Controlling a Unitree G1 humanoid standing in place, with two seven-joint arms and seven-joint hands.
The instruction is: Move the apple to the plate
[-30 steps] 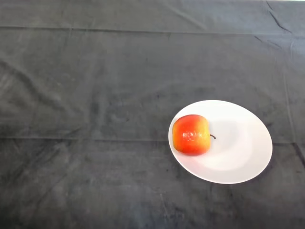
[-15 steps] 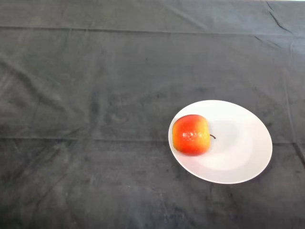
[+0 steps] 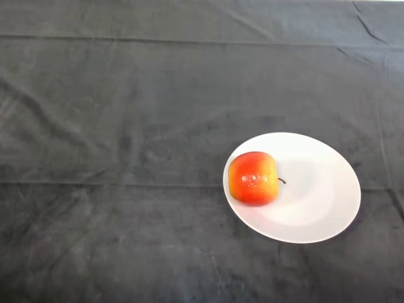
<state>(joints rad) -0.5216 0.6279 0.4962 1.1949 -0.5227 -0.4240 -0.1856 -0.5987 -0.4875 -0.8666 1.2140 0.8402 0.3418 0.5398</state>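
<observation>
Dark grey cloth (image 3: pixel 126 126) covers the whole table, creased in long shallow folds, with nothing lying on its left and middle stretches. No part of the robot appears in the head view, so the state of the hand cannot be told and places cannot be given from it; they are given across the view instead.

To the right of centre sits a white plate (image 3: pixel 322 208), round, shallow and flat on the cloth. The apple (image 3: pixel 253 178), red running to yellow-orange, rests on the plate's left portion, close against the left rim, lying on its side with its short dark stem pointing right toward the plate's middle. It touches nothing but the plate.

Judgement: the task reads as complete, since the apple is borne by the plate and not by the cloth. The step in hand is best served by leaving the apple undisturbed and keeping the arm clear of the plate.

Risk: the apple lies near the rim, so a knock to the plate or a tug on the cloth could roll it off leftward. No other object stands nearby or blocks any approach.
</observation>
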